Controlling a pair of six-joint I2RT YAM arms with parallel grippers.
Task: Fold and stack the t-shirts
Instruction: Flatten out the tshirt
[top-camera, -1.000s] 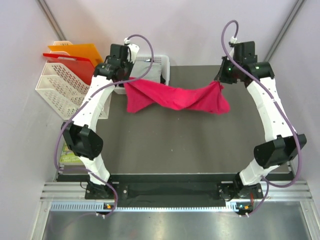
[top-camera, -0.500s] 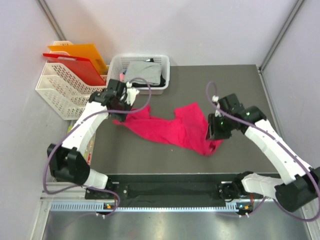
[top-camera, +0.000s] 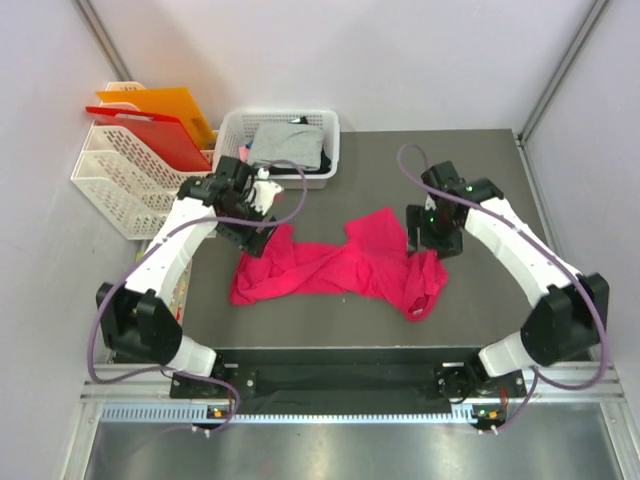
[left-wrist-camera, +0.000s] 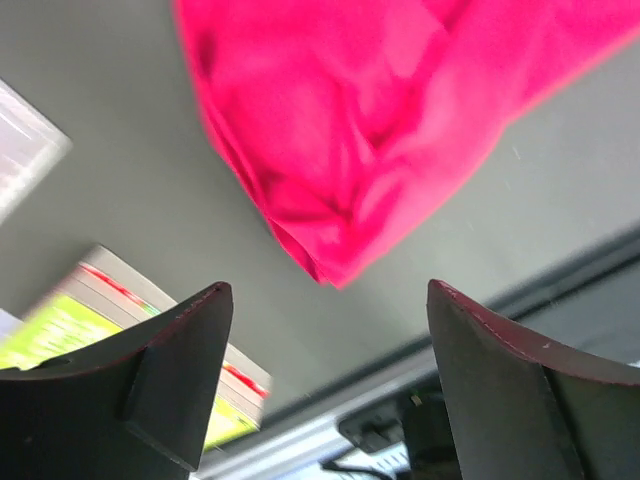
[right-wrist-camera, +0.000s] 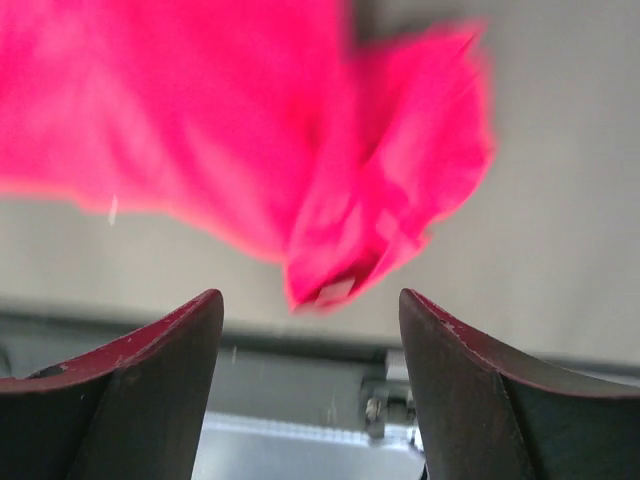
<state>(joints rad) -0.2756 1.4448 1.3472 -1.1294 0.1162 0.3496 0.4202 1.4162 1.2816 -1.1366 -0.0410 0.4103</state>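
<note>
The bright pink-red t-shirt (top-camera: 335, 268) lies crumpled across the middle of the dark table. My left gripper (top-camera: 256, 240) hovers over its left end, open and holding nothing. My right gripper (top-camera: 432, 238) is over its right end, also open and empty. In the left wrist view the shirt (left-wrist-camera: 380, 130) lies beyond the spread fingers of the left gripper (left-wrist-camera: 330, 300). The right wrist view shows a shirt (right-wrist-camera: 250, 130) corner just ahead of the right gripper (right-wrist-camera: 310, 305). A grey t-shirt (top-camera: 283, 140) and a black t-shirt (top-camera: 305, 162) sit in the white basket (top-camera: 232, 128) at the back.
A white rack (top-camera: 110, 180) with orange and red folders (top-camera: 150, 115) stands at the back left. A green printed booklet (left-wrist-camera: 60, 335) lies by the table's left edge. The black rail (top-camera: 340, 355) runs along the near edge. Walls close in on both sides.
Both arms swung down and toward the near side. Both grippers opened and let go of the pink-red shirt, which went from hanging stretched between them to lying on the table.
</note>
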